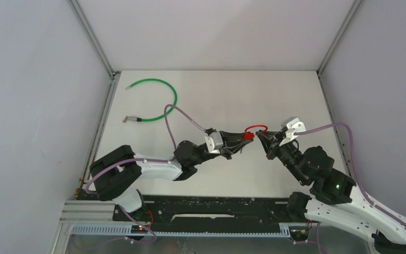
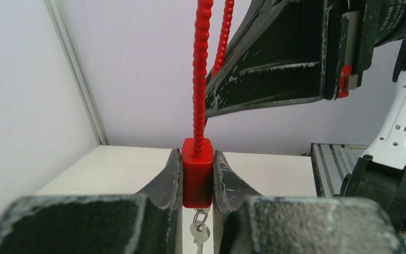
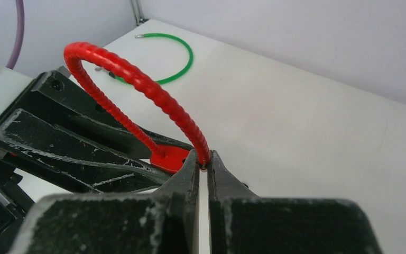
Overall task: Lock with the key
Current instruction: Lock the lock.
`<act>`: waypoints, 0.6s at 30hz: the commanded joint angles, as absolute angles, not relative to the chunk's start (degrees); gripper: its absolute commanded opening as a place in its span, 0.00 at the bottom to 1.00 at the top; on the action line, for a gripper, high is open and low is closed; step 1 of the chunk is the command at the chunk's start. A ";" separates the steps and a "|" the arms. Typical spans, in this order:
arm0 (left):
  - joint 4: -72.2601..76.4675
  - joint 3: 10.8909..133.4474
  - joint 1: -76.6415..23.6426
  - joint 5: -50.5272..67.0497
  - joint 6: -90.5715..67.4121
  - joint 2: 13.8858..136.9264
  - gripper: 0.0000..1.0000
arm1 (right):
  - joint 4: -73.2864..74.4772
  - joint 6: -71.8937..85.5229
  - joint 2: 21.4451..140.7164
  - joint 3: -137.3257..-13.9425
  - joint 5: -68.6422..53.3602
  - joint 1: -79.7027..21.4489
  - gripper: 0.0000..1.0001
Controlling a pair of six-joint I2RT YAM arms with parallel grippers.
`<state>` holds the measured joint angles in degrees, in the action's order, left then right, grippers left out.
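The lock is a red block with a red ribbed cable looping out of it. My left gripper is shut on the block's two sides, above the table. A small silver key hangs on a ring under the block. My right gripper is shut on the cable's free end, with the block just left of its tips. In the top view the two grippers meet tip to tip at the middle of the table, the left gripper on the block, the right gripper beside it.
A green cable with metal ends lies curved at the back left of the white table. Grey walls with metal corner posts close in the sides. Purple arm hoses arch over the table.
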<state>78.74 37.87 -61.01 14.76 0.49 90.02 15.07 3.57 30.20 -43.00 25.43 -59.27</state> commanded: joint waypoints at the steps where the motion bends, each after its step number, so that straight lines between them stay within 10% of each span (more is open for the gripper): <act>1: 81.87 38.36 -61.44 14.67 1.23 89.43 0.00 | 12.36 0.43 29.31 -44.55 22.41 -59.85 0.00; 18: 81.74 38.67 -61.44 14.94 1.06 89.73 0.00 | 12.12 -4.62 31.38 -45.18 18.63 -64.77 0.00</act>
